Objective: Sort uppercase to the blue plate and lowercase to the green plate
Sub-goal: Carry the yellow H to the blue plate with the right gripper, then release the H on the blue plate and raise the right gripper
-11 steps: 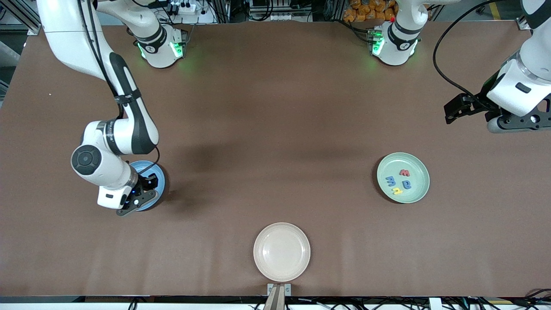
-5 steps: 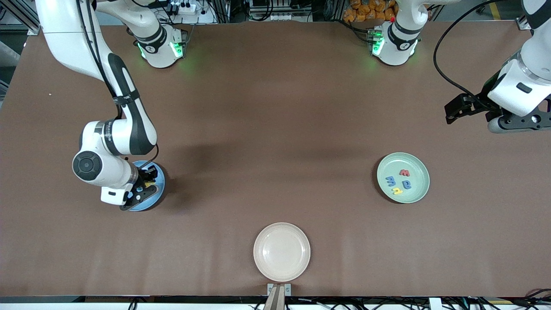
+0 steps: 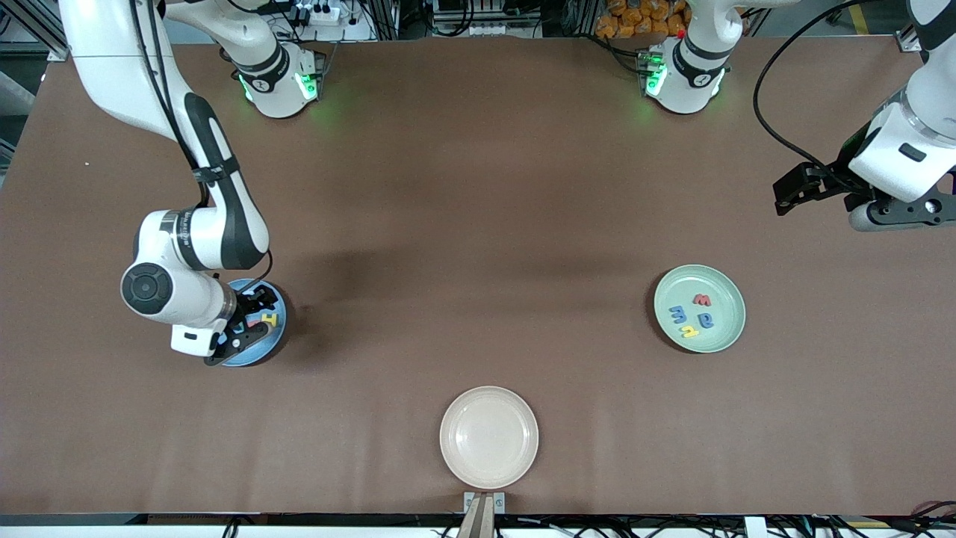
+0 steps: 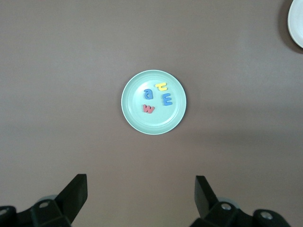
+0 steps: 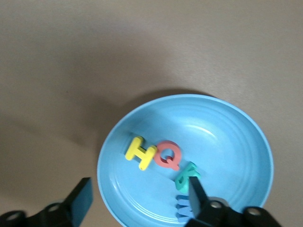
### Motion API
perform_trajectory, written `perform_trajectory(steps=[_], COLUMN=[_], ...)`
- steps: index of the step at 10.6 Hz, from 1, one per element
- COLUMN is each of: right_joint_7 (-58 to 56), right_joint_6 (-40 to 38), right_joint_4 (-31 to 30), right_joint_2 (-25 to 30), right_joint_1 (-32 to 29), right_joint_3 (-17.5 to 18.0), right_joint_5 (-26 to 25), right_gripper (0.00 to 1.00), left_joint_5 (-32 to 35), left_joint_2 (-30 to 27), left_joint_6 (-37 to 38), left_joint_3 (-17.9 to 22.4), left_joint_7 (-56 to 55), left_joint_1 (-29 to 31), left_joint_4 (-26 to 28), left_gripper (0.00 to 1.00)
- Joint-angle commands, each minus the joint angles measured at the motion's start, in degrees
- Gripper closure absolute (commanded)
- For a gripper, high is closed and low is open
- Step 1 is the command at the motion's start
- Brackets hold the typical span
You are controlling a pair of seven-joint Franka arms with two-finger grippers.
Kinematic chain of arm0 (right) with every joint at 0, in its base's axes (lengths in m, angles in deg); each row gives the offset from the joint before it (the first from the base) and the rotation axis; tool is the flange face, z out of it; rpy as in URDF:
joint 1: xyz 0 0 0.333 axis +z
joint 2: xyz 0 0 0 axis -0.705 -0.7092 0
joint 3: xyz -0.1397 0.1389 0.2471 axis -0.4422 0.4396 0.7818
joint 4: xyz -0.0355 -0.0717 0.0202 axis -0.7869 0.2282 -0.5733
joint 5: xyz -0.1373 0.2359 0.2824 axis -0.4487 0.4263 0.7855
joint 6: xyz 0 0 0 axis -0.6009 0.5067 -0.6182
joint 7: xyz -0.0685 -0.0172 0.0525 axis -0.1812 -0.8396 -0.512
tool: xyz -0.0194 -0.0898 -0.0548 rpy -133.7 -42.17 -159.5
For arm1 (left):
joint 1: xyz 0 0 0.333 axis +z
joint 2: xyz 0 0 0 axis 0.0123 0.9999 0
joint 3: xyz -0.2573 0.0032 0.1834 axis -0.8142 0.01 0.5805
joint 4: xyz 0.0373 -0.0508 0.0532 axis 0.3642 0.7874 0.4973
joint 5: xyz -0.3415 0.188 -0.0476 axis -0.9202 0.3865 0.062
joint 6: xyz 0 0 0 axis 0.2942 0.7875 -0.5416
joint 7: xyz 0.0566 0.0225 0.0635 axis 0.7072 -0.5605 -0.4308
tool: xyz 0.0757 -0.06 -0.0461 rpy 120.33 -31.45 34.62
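blue plate (image 5: 236,142): H, Q, a green letter, a blue letter | green plate (image 4: 137,118): a, w, E, a yellow letter

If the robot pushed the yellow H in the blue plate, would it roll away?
Probably not. The yellow H lies flat in the blue plate, so it would likely slide, not roll. It looks like thick foam, so it is probably light and a bit squishy. The plate's raised rim might stop it.

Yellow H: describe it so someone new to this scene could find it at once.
Find the blue plate at the right arm's end of the table, under the open right gripper. The yellow H lies in it beside the red Q; it is the only yellow letter there.
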Motion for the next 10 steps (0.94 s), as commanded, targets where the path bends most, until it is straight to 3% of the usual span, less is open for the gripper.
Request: perform_trajectory(steps=[1, 3, 5, 7, 10], right_joint_7=[0.0, 4.8, 10.88, 14.48, 14.25], right_joint_6=[-1.78, -3.53, -4.51, -5.03, -7.05], right_joint_4=[-0.72, -1.59, -4.66, -6.52, -2.32], right_joint_2=[3.98, 7.49, 11.61, 16.88, 20.07], right_joint_1=[-1.58, -1.93, -5.69, -7.99, -11.25], right_joint_3=[1.25, 2.91, 7.38, 9.5, 11.97], right_joint_5=[0.17, 0.08, -0.8, -3.69, -5.72], right_gripper=[0.0, 0.0, 0.0, 0.0, 0.0], left_joint_5=[-0.91, -0.82, -0.91, -0.82, -0.82], left_joint_2=[0.08, 0.08, 0.17, 0.43, 0.52], left_joint_6=[0.38, 0.38, 0.38, 0.38, 0.38], left_joint_3=[0.21, 0.21, 0.21, 0.21, 0.21], left_joint_7=[1.51, 1.42, 1.42, 1.42, 1.42], left_joint_1=[-0.02, -0.02, -0.11, -0.02, -0.02], left_joint_4=[-0.75, -0.75, -0.75, -0.75, -0.75], left_gripper=[0.0, 0.0, 0.0, 0.0, 0.0])
